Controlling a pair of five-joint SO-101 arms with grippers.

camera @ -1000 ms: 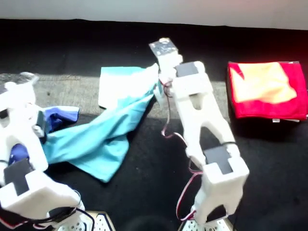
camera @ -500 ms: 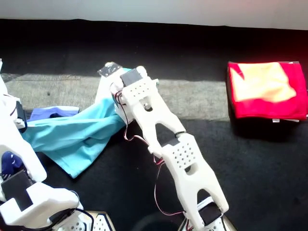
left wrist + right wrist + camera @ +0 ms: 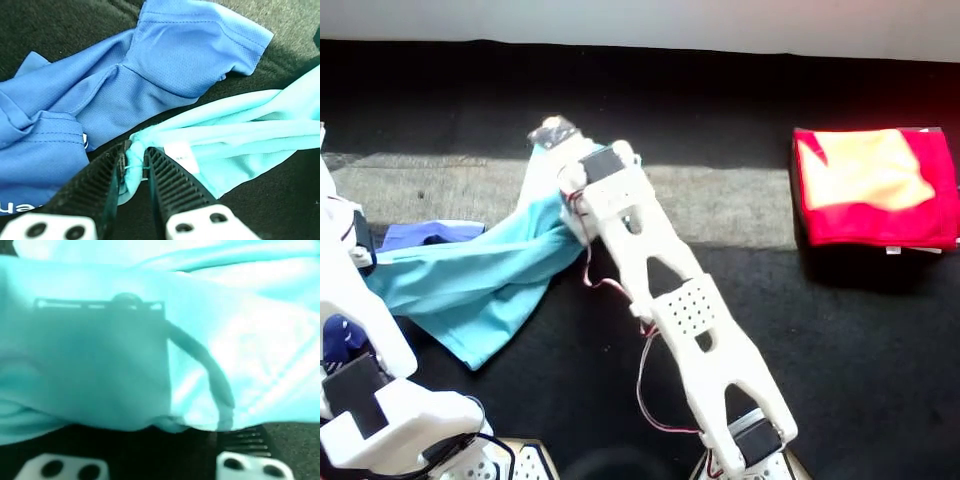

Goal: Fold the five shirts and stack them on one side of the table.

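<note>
A teal shirt (image 3: 485, 270) lies stretched across the left part of the black table (image 3: 740, 120). My left gripper (image 3: 134, 159) is shut on a bunched edge of the teal shirt (image 3: 235, 135) at the table's left side, also seen at the left gripper (image 3: 365, 262). My right gripper (image 3: 555, 137) is closing on the shirt's far corner at the back left of centre. The teal shirt (image 3: 125, 340) drapes over the right gripper's ribbed finger (image 3: 245, 439). A blue shirt (image 3: 150, 65) lies crumpled beside the left gripper and partly under the teal one, where the blue shirt (image 3: 430, 235) peeks out.
A folded red shirt with a bright sunlit patch on top (image 3: 875, 185) sits at the back right. A pale sunlit band (image 3: 720, 200) crosses the table's middle. The right arm's long white links (image 3: 670, 300) span the front centre.
My right arm has swung from the table's centre to the left, lowering to the teal shirt's corner. The shirt has bunched narrower. The left arm shifted slightly and kept its hold.
</note>
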